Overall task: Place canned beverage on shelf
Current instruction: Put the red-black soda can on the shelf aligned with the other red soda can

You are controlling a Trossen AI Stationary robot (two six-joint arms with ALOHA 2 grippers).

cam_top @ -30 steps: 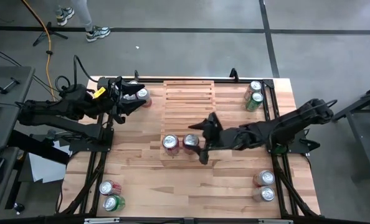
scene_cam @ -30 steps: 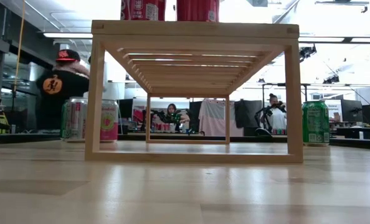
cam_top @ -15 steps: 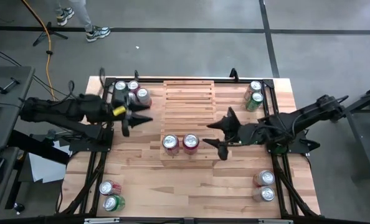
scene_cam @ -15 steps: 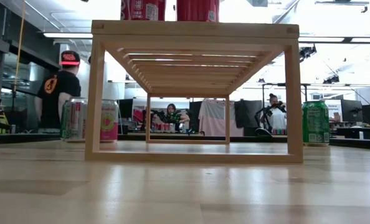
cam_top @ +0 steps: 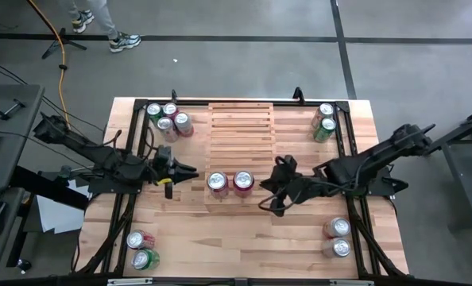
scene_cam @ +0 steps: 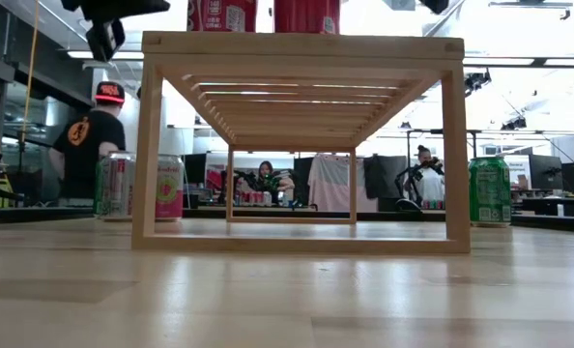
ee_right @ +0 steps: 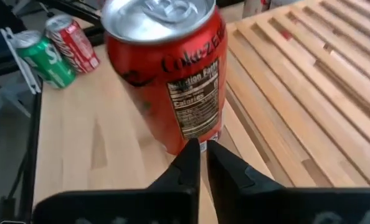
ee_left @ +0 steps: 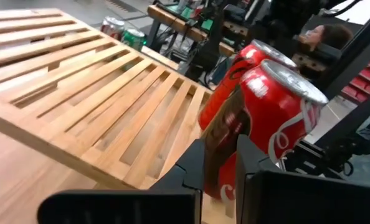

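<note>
We see two red cans (cam_top: 217,183) (cam_top: 243,181) standing side by side on the lower edge of the shelf (cam_top: 240,131), at the centre of the high frame; in the low view their bases sit on its top tier. So two are placed, by our reckoning, and many remain on the surface (cam_top: 188,230): a cluster of four cans (cam_top: 166,117) at upper left, a pair (cam_top: 324,121) at upper right, a pair (cam_top: 141,249) at lower left and a pair (cam_top: 337,237) at lower right.

The left end effector (cam_top: 180,172) hangs just left of the placed cans with its fingers together and nothing between them. The right end effector (cam_top: 269,193) hangs just right of the same cans, also closed on nothing. Its wrist view shows the nearer red can just past the fingertips, not gripped.

We judge both arms are at the placed cans to push them together. The shelf's upper tiers are bare slats, so there is plenty of room for more. The tight spots are the two placed cans, close to both end effectors, and the black frame rails (cam_top: 343,151) running beside the corner cans. The middle of the surface below the shelf is open for travel.
</note>
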